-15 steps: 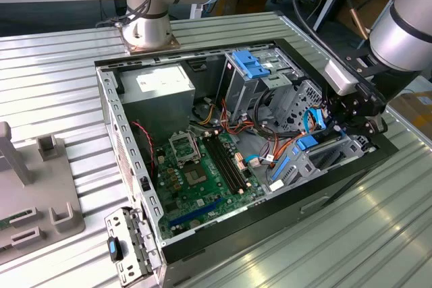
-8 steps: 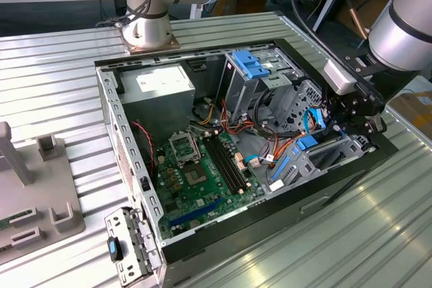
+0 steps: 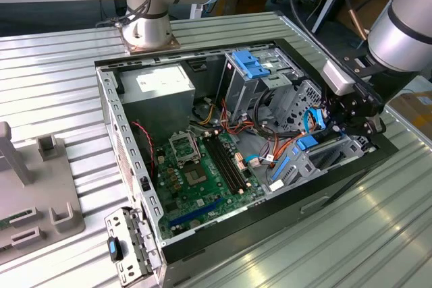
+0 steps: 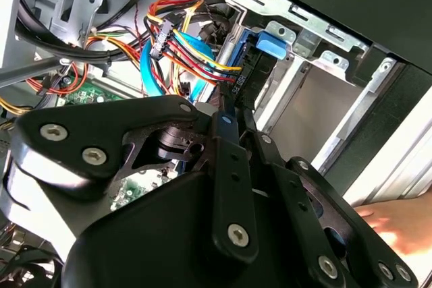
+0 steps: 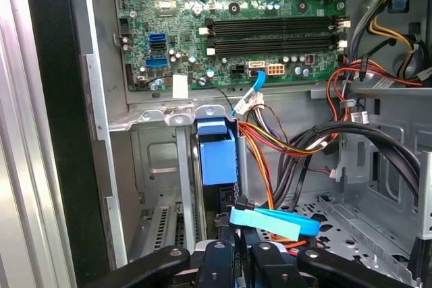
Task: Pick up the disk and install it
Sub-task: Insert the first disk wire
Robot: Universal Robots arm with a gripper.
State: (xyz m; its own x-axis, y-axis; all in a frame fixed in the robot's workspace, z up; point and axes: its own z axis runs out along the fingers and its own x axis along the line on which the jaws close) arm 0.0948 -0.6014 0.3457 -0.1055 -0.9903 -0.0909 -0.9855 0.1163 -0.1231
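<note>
The disk (image 5: 217, 156) stands on edge in the grey metal drive bay (image 5: 158, 166) at the case's corner, its blue carrier showing and its dark body below. In the second wrist view the disk (image 4: 251, 65) runs into the bay with a blue tab at its end. My gripper (image 5: 233, 251) is shut on the disk's dark near edge, with a black finger on each side. In the exterior view the gripper (image 3: 347, 129) hangs over the case's right side, just beside the disk (image 3: 308, 142).
Orange, red and black cables (image 5: 283, 146) and a flat blue cable (image 5: 273, 220) crowd right beside the disk. The motherboard (image 3: 202, 166), power supply (image 3: 156, 85) and a blue-clipped cage (image 3: 253, 64) fill the case. A pinkish shape like a hand (image 4: 398, 224) lies outside the case wall.
</note>
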